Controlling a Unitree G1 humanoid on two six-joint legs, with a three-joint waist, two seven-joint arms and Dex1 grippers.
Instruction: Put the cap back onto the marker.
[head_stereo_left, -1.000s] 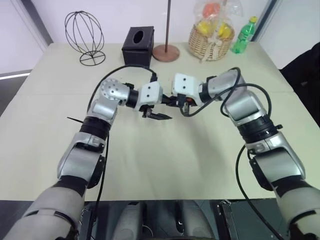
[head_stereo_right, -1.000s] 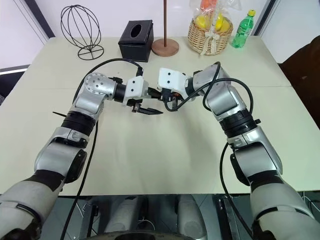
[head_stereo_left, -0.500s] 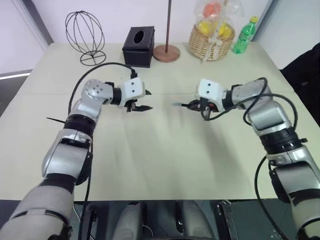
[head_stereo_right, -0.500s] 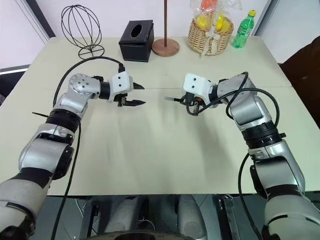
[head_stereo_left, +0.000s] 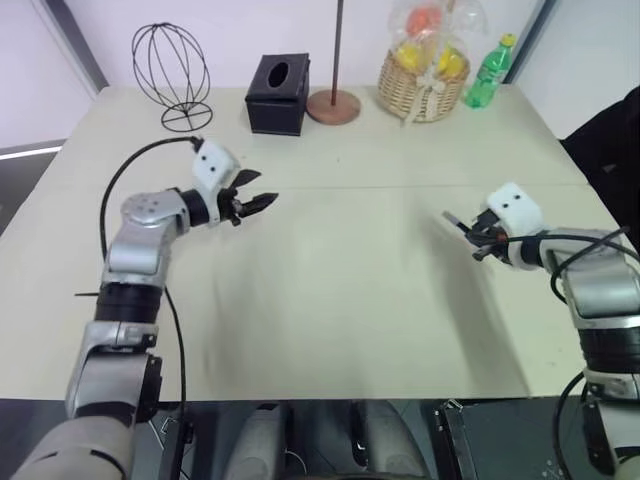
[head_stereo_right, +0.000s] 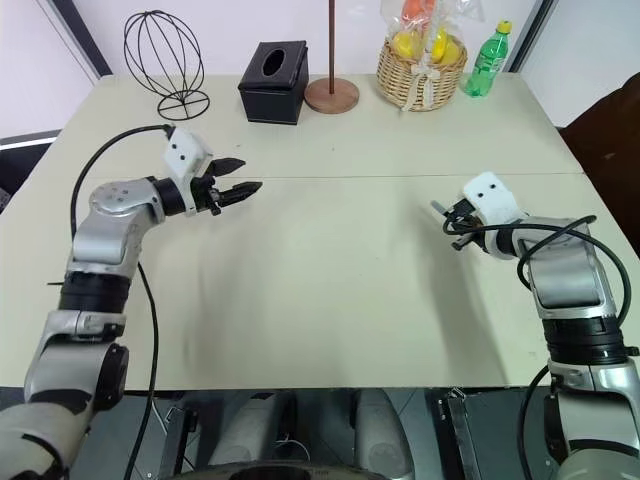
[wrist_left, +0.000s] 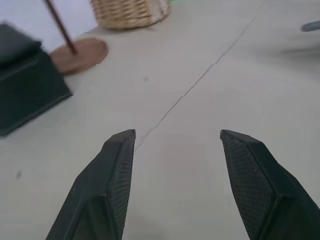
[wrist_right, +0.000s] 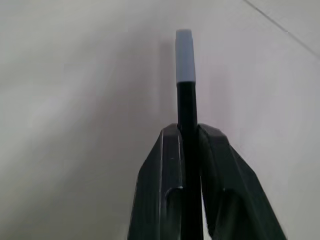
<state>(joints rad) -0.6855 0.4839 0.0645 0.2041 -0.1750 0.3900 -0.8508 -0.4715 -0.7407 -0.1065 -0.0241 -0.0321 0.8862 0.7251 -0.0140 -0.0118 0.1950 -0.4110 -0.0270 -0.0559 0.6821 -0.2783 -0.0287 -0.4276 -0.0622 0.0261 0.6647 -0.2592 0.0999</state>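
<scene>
A: Eye views: left gripper (head_stereo_right: 235, 188) open, empty, over the surface (head_stereo_right: 320, 280); right gripper (head_stereo_right: 452, 222) well apart.

B: Right wrist: clamped on the marker (wrist_right: 187, 120), cap (wrist_right: 184, 55) seated. Light, stiff, slick; best held mid-barrel.

One marker (wrist_right: 187, 110), one cap (wrist_right: 184, 55).

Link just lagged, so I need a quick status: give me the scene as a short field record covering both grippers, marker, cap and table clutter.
left gripper: open, empty, above the table
right gripper: fingers closed around the marker
marker: black, sticking out past the fingertips
cap: grey, seated on the marker's outer end
far edge: wire ornament, black tissue box, pole base, basket, green bottle
</scene>
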